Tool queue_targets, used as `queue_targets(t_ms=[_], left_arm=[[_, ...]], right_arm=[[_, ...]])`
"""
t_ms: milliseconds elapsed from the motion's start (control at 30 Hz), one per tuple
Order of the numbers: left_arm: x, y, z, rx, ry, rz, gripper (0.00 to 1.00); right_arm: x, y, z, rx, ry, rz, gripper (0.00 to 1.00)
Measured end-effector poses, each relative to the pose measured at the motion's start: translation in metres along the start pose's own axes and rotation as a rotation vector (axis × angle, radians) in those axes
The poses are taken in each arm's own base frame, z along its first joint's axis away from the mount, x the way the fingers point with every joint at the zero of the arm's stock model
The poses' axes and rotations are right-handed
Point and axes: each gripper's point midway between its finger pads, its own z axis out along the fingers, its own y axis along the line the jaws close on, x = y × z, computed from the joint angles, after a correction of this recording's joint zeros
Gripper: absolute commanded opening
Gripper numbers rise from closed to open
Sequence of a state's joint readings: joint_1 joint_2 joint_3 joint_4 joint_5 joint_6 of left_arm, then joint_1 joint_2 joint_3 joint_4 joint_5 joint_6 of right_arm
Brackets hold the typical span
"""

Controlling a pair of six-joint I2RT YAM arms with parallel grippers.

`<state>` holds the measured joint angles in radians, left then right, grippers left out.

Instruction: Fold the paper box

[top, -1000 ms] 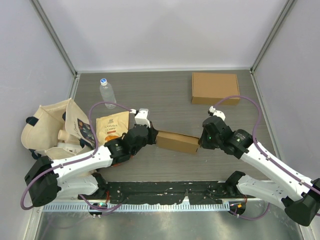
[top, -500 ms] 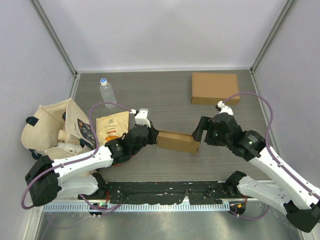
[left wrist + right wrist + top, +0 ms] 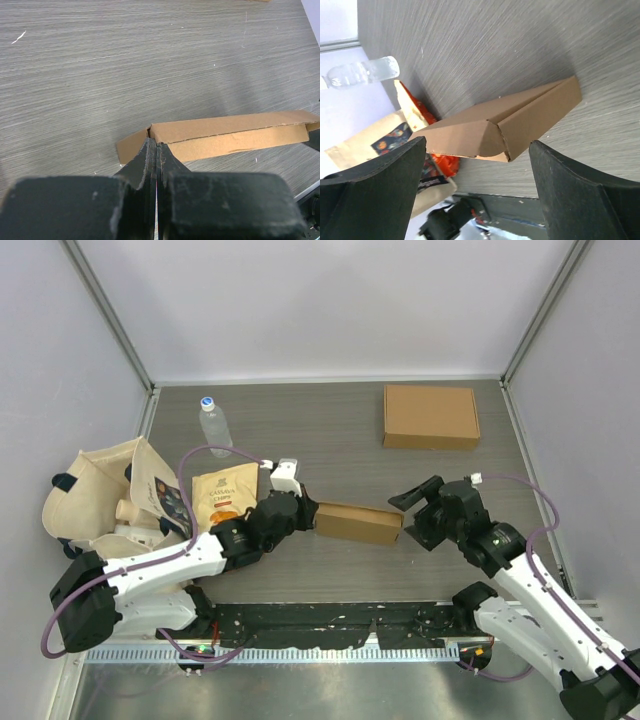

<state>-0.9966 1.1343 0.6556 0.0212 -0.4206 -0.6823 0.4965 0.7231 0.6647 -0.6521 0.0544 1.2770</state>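
Note:
The paper box (image 3: 358,523) is a long flat brown cardboard box held up above the table between the two arms. My left gripper (image 3: 306,512) is shut, its tips pinching the box's left end. In the left wrist view the closed fingertips (image 3: 155,146) meet the corner where a side flap (image 3: 131,148) joins the box (image 3: 225,135). My right gripper (image 3: 408,516) stands wide open just off the box's right end, touching nothing. The right wrist view has the box's end (image 3: 520,125) ahead of the spread gripper (image 3: 477,145).
A second, closed cardboard box (image 3: 430,416) lies at the back right. A water bottle (image 3: 214,422) stands at the back left. A snack bag (image 3: 225,495) and a cloth tote (image 3: 95,495) with packets sit left of the left arm. Walls enclose the table.
My right gripper has opened and turned beside the box's right end. The left gripper stays shut at the left end.

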Motion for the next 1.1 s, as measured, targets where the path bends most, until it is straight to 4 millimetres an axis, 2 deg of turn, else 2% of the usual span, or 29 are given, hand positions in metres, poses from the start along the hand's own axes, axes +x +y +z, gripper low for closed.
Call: queue_targets(t_ms=[67, 300, 467, 500, 567, 600, 700, 800, 867, 967, 1000, 1100], left_arm=[[0.0, 0.0, 0.0, -0.001, -0.001, 0.001, 0.0], [0.0, 0.003, -0.002, -0.009, -0.007, 0.002, 0.0], [0.001, 0.002, -0.003, -0.008, -0.006, 0.003, 0.0], [0.001, 0.002, -0.003, -0.007, -0.005, 0.003, 0.03], [0.002, 0.002, -0.003, -0.005, -0.004, 0.001, 0.14], [0.003, 0.002, -0.004, -0.001, -0.003, -0.003, 0.34], [0.01, 0.004, -0.009, 0.013, 0.018, -0.017, 0.58], [0.024, 0.008, -0.019, 0.032, 0.064, -0.02, 0.71], [0.025, 0.009, -0.03, 0.046, 0.086, -0.027, 0.74], [0.011, 0.004, -0.045, 0.072, 0.095, -0.072, 0.97], [0.004, 0.002, -0.048, 0.079, 0.099, -0.101, 1.0], [-0.016, 0.005, -0.046, 0.086, 0.102, -0.222, 0.99]], right_arm=[[0.006, -0.004, 0.003, -0.014, 0.025, 0.074, 0.85], [0.025, -0.014, 0.02, -0.024, 0.108, 0.23, 0.68], [0.027, -0.011, 0.023, -0.069, 0.117, 0.297, 0.56], [0.027, -0.01, 0.023, -0.074, 0.119, 0.308, 0.53], [0.026, -0.008, 0.024, -0.087, 0.117, 0.325, 0.49], [0.026, -0.008, 0.026, -0.093, 0.117, 0.334, 0.47], [0.027, -0.01, 0.03, -0.119, 0.119, 0.36, 0.46], [0.028, -0.008, 0.031, -0.138, 0.125, 0.369, 0.45], [0.028, -0.008, 0.031, -0.145, 0.126, 0.374, 0.45], [0.028, -0.008, 0.032, -0.151, 0.126, 0.376, 0.45], [0.028, -0.008, 0.032, -0.153, 0.126, 0.376, 0.45], [0.028, -0.007, 0.033, -0.155, 0.125, 0.372, 0.45]])
